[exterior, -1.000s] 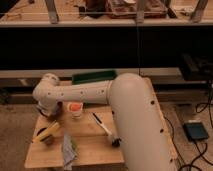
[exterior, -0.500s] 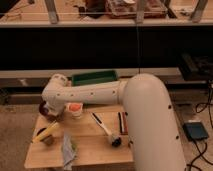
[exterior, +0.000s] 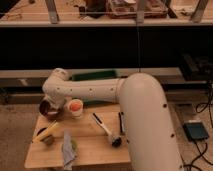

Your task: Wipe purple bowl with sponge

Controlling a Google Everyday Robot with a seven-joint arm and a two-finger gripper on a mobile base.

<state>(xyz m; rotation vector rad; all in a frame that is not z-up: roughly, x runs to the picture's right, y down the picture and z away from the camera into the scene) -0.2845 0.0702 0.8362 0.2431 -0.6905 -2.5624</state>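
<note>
The purple bowl (exterior: pixel 46 109) sits at the table's back left corner, dark maroon with a lighter rim. My white arm reaches in from the right and bends down at its wrist (exterior: pixel 56 86). The gripper (exterior: pixel 55 103) hangs at the bowl's right inner edge, mostly hidden by the wrist. I cannot make out a sponge in it. A long yellow object (exterior: pixel 47 133) lies across a dark round thing in front of the bowl.
A white cup with an orange inside (exterior: pixel 75 107) stands just right of the bowl. A green tray (exterior: pixel 95 76) lies behind the arm. A brush (exterior: pixel 105 128), a dark stick (exterior: pixel 121 123) and a crumpled cloth (exterior: pixel 67 150) lie on the wooden table (exterior: pixel 95 150).
The arm has swung right and back, and its wrist now sits higher over the bowl. The bowl and the cup show more. The things on the table have not moved.
</note>
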